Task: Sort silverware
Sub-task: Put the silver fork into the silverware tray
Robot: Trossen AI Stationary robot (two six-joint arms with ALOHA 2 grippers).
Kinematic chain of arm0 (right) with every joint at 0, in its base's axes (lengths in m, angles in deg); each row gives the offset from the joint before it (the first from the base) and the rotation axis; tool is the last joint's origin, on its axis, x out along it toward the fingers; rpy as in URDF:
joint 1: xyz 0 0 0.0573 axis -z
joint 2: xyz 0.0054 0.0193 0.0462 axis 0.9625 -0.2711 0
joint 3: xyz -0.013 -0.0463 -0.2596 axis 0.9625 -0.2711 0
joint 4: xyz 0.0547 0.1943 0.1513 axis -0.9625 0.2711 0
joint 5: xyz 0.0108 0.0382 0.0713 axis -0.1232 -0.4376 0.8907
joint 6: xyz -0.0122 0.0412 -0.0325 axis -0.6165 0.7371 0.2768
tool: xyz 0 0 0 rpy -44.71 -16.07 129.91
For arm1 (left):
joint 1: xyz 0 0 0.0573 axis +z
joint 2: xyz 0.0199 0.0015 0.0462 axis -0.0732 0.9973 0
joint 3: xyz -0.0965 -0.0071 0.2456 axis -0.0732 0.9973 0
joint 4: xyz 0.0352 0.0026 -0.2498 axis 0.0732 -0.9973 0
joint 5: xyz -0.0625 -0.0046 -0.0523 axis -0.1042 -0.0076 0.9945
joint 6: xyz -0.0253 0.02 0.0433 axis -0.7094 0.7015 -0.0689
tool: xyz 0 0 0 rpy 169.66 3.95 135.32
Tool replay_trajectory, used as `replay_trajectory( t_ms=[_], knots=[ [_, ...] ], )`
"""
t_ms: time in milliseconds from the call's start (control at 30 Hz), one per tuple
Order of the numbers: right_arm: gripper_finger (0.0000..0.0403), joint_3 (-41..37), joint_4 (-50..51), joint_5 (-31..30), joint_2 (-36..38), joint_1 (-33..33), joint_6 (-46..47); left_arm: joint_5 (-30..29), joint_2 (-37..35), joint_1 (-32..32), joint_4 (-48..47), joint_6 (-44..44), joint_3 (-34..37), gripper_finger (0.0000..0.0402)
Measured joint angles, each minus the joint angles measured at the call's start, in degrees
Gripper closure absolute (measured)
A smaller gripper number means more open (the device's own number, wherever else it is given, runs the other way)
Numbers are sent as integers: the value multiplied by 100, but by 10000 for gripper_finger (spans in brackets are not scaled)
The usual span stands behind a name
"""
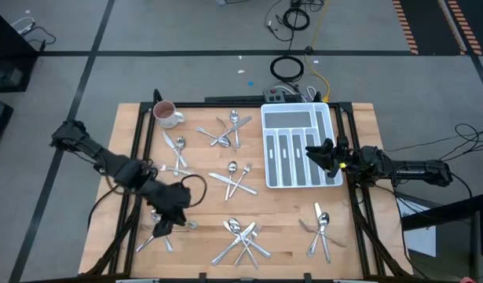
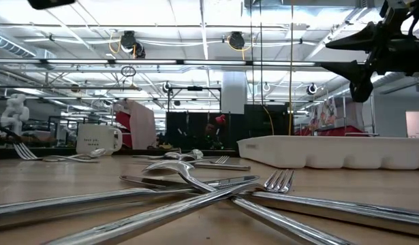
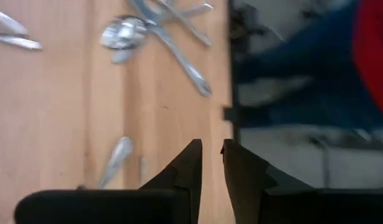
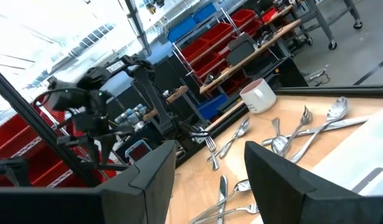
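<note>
The silverware lies in loose groups on the wooden table (image 1: 202,200): near the mug (image 1: 225,130), in the middle (image 1: 235,177), at the near edge (image 1: 241,236) and at the near right (image 1: 321,228). My left gripper (image 1: 164,220) hangs tilted downward over the near left corner, well above a small group of pieces (image 1: 159,234). Its fingers (image 3: 211,158) stand narrowly open with nothing between them, and one piece (image 3: 116,158) lies below them. My right gripper (image 1: 313,153) waits open (image 4: 210,168) above the white divided tray (image 1: 298,145).
A white mug (image 1: 166,115) stands at the far left of the table. A black frame rail (image 3: 230,93) runs along the table edge close to my left fingers. A power strip and cables (image 1: 287,93) lie beyond the far edge.
</note>
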Motion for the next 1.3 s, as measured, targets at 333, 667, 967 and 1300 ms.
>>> replay_trajectory(
  t_ms=[333,667,967,1300],
  knots=[
    [218,0,35,-4,-1,1,-2,-1576,189,-1367,-1602,-2606,9,331],
    [218,0,192,-13,-2,1,-20,77,771,-1425,-1407,-1797,9,312],
    [218,0,190,-12,-2,1,-19,-774,984,-1573,-1583,-2190,10,168],
    [218,0,192,-7,-2,2,-2,-1145,947,-2038,-720,-2744,1139,165]
  ],
)
